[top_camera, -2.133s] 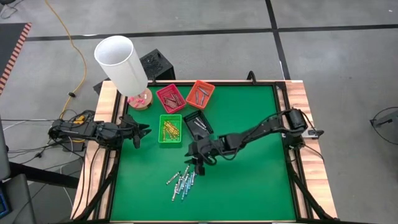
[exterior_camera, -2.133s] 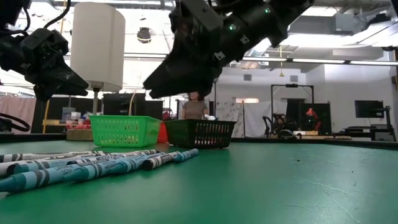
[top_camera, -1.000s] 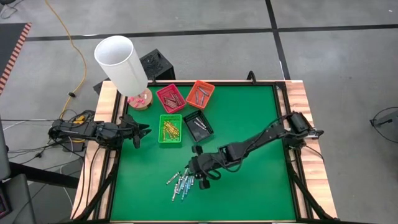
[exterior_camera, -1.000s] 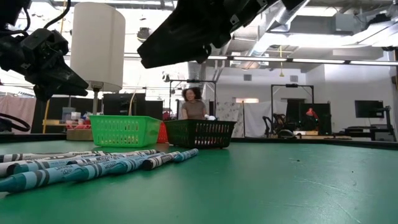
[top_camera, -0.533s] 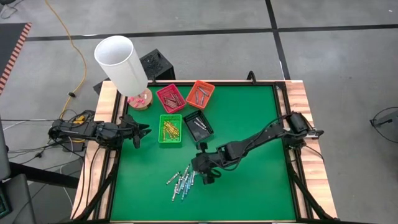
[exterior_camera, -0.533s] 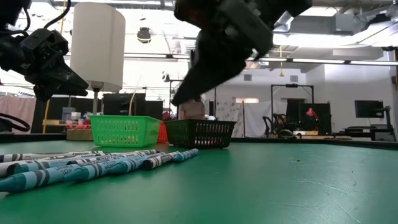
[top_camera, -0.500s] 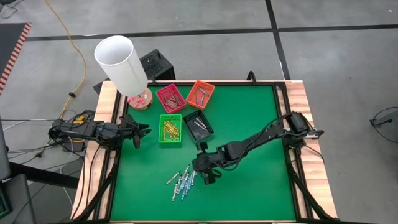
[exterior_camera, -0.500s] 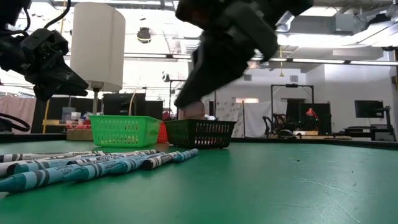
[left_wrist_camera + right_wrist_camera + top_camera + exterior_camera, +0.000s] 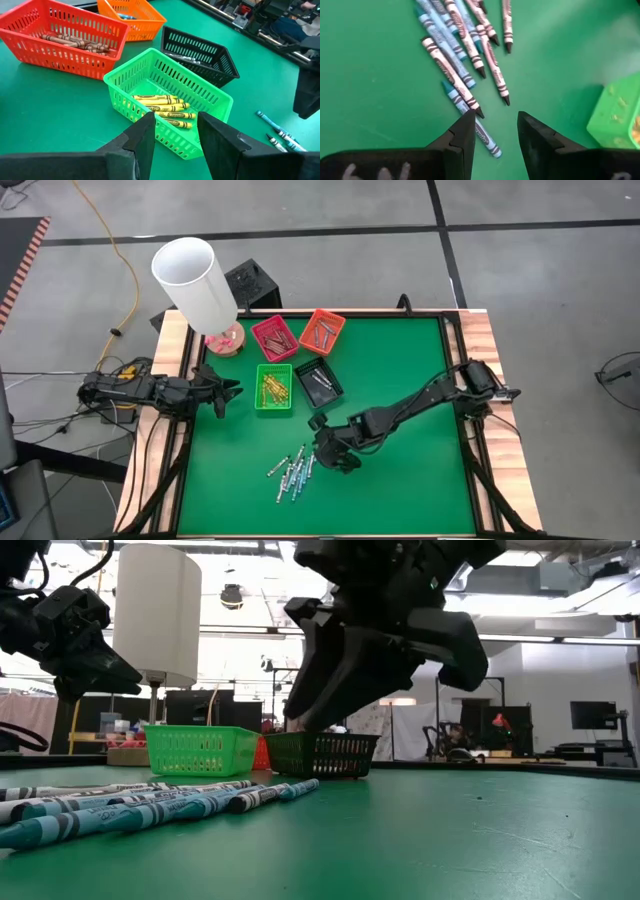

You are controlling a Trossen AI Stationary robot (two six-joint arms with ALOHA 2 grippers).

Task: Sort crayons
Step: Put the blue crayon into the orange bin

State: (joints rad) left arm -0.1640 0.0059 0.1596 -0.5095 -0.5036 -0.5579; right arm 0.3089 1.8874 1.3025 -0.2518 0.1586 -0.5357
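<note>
- Lamp [image 9: 195, 280] with a white shade stands at the table's far left corner, beside the red tray [image 9: 274, 337].
- Left gripper [image 9: 232, 391] waits over the table's [image 9: 420, 400] left edge, fingers parted and holding nothing; its wrist view looks past them at the green tray [image 9: 170, 100] of yellow crayons.
- Trays cluster near the far edge: red, then orange tray [image 9: 322, 331], with green and black tray [image 9: 319, 383] in front of them.
- Loose crayons [image 9: 292, 472], blue and grey-white, lie in a bunch near the front edge, left of centre.
- Right gripper [image 9: 322, 442] hangs just beside that bunch, jaws apart and empty; its wrist view shows single crayons fanned on the green felt.
- Low view alone shows the workshop behind, with racks and ceiling lights, and the right arm blocking much of it.
</note>
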